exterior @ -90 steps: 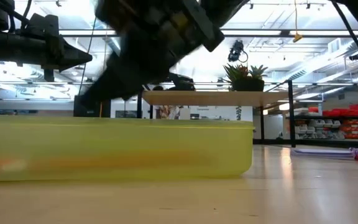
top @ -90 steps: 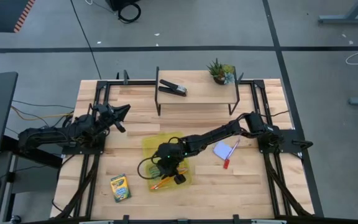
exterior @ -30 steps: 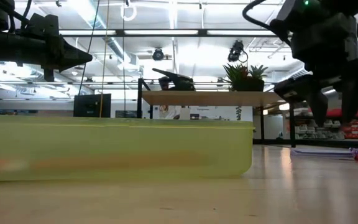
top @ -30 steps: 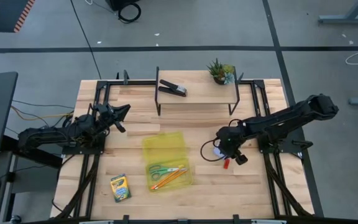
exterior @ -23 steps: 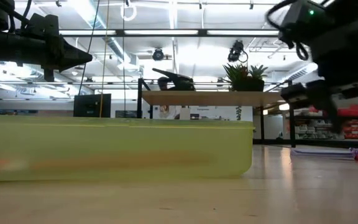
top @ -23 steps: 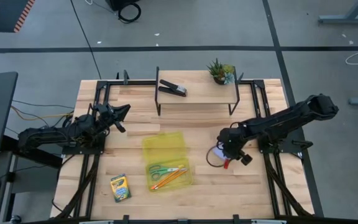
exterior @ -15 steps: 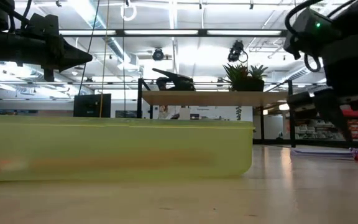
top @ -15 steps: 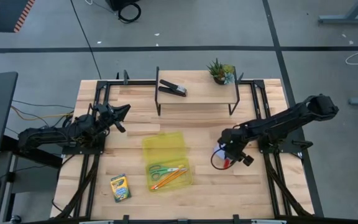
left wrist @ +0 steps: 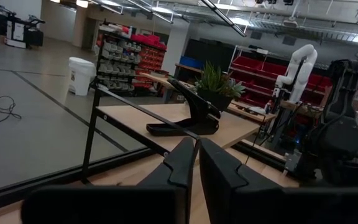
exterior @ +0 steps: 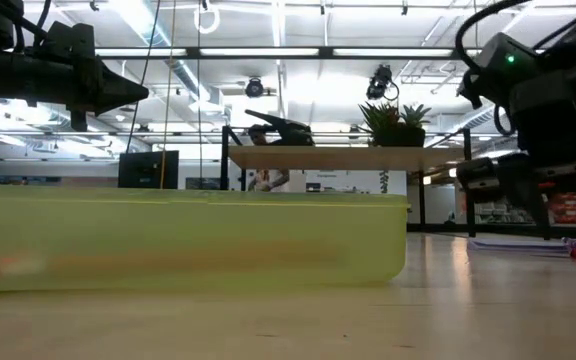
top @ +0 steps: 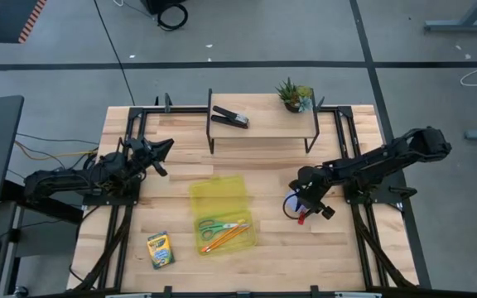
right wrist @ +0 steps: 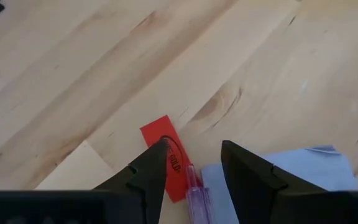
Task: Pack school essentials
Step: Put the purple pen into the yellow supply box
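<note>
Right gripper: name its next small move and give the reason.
Probably lower straight down and close. The right gripper is open just above the table, its fingers straddling the end of a purple pen lying between the red block and the blue note pad. The yellow bin already holds scissors and pencils.

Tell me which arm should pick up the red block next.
Right. The right gripper hangs open directly over the red block, beside the blue note pad. The left gripper waits shut across the table, beyond the yellow bin, so it looks far worse placed.
</note>
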Tool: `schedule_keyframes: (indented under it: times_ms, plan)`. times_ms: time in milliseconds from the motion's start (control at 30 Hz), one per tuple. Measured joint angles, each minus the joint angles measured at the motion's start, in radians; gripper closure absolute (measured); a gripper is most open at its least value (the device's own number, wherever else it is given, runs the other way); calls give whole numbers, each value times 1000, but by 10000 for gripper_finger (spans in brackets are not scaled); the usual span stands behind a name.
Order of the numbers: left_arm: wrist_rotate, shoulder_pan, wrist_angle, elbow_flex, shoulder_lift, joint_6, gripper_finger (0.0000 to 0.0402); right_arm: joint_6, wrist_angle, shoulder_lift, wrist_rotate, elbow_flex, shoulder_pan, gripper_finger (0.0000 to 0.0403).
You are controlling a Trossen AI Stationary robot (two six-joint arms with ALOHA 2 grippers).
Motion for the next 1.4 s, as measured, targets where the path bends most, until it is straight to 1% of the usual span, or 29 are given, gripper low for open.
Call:
schedule_keyframes:
  times_ms: [167, 233, 367, 533, 633, 767, 900, 1000, 1200, 1400]
  plan:
    - [0, 0, 0, 0, 0, 0, 373, 0, 85, 0, -6, -54, 0, 243]
    - [0, 0, 0, 0, 0, 0, 371, -4, 97, 0, -5, -63, 0, 244]
    - [0, 0, 0, 0, 0, 0, 364, 21, 103, 13, 32, -73, 0, 252]
    - [0, 0, 0, 0, 0, 0, 365, 45, 106, 37, 36, -70, 0, 266]
    - [0, 0, 0, 0, 0, 0, 369, 36, 117, 67, 8, -70, -1, 283]
    - [0, 0, 0, 0, 0, 0, 374, -2, 130, 93, -20, -69, -1, 317]
    - [0, 0, 0, 0, 0, 0, 369, -34, 140, 94, -23, -71, -1, 348]
    - [0, 0, 0, 0, 0, 0, 364, -49, 143, 93, -21, -72, -1, 361]
    - [0, 0, 0, 0, 0, 0, 366, -31, 143, 94, -21, -59, 0, 365]
    - [0, 0, 0, 0, 0, 0, 374, -22, 120, 101, -12, -17, 1, 368]
